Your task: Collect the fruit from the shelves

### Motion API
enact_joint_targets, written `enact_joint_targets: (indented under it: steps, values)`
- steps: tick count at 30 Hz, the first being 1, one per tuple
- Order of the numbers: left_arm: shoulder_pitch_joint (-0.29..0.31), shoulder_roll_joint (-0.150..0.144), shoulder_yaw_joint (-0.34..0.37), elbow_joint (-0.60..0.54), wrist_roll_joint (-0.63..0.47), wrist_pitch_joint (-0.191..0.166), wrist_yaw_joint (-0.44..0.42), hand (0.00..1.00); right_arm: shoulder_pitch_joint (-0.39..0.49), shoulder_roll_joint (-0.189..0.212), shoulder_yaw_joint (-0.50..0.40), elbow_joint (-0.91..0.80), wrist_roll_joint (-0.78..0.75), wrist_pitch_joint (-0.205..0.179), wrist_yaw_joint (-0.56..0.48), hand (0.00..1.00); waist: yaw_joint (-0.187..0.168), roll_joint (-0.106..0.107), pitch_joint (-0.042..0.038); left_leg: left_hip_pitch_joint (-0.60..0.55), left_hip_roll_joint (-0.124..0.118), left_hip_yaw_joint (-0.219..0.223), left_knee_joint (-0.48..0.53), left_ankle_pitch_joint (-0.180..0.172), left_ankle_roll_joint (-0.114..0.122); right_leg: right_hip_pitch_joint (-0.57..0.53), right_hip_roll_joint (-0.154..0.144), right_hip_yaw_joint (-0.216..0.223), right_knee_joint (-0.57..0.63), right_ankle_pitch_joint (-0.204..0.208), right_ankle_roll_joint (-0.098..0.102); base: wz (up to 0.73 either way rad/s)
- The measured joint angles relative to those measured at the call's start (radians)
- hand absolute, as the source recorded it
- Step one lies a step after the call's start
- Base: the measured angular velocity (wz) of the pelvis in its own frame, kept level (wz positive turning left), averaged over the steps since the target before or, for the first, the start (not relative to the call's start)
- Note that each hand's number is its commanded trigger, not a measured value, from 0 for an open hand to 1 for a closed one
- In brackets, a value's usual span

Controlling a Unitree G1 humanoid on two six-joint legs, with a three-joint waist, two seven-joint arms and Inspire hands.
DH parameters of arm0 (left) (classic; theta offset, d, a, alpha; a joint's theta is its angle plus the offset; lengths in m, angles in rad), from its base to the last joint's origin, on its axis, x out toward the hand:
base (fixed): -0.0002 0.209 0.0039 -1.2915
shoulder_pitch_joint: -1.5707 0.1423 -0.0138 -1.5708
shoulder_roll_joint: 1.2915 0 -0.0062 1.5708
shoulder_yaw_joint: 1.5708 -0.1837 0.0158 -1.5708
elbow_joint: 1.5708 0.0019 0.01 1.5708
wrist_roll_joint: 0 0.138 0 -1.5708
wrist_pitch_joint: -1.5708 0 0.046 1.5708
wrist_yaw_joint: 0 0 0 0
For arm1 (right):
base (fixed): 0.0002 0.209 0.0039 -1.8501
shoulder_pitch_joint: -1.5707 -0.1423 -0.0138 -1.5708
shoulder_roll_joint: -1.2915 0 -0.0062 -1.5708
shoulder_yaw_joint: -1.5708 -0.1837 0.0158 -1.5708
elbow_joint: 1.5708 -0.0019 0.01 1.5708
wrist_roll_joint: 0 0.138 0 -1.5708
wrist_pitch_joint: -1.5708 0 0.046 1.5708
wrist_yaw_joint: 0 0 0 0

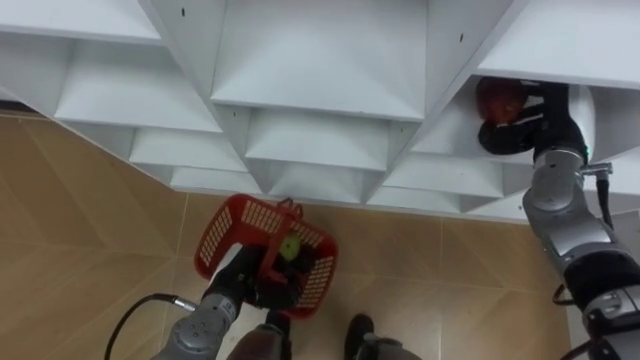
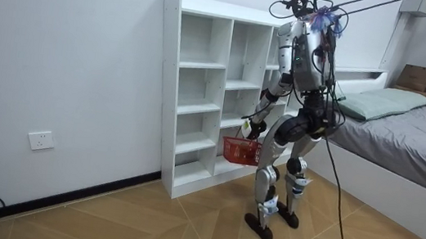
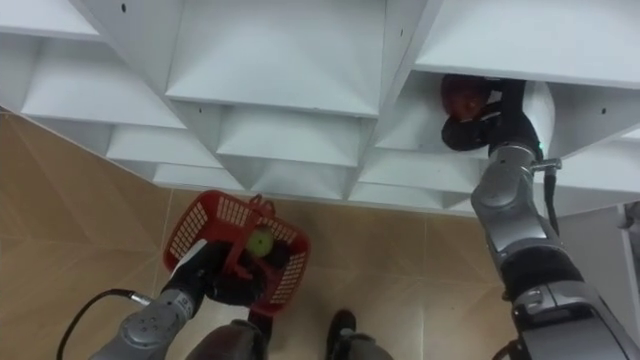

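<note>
I stand facing a white closet [image 2: 200, 93] of open shelves. My right hand [image 1: 505, 136] reaches into a compartment on the right side, fingers curled round a dark red fruit [image 1: 499, 98] that sits at the shelf's front; the same red fruit [image 3: 461, 95] and right hand [image 3: 466, 132] show in the right eye view. Low at my left side hangs a red mesh basket [image 1: 222, 238], and my left hand [image 1: 252, 284] is shut on its handle. A small green fruit [image 1: 290, 247] lies inside the basket [image 3: 192, 230]. The room view has the basket [image 2: 240, 149] just in front of the lower shelves.
The other closet compartments [image 1: 320, 60] look bare. Wooden floor [image 1: 80, 240] spreads to my left. A bed [image 2: 408, 137] stands close on the room view's right, beside the closet. A wall socket [image 2: 42, 141] sits on the wall at the room view's left.
</note>
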Motion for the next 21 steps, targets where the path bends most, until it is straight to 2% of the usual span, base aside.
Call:
enact_joint_targets:
  steps: [21]
  values:
    - [0.0,-0.002,-0.005,0.0,0.0,0.001,-0.009,1.0,0.0,0.004,0.014,0.0,0.004,-0.011,0.049,1.0,0.001,0.002,-0.0003,0.001,0.0,0.002,-0.002,0.01,0.0,-0.001,-0.001,0.001,-0.007,0.007,-0.002,0.0]
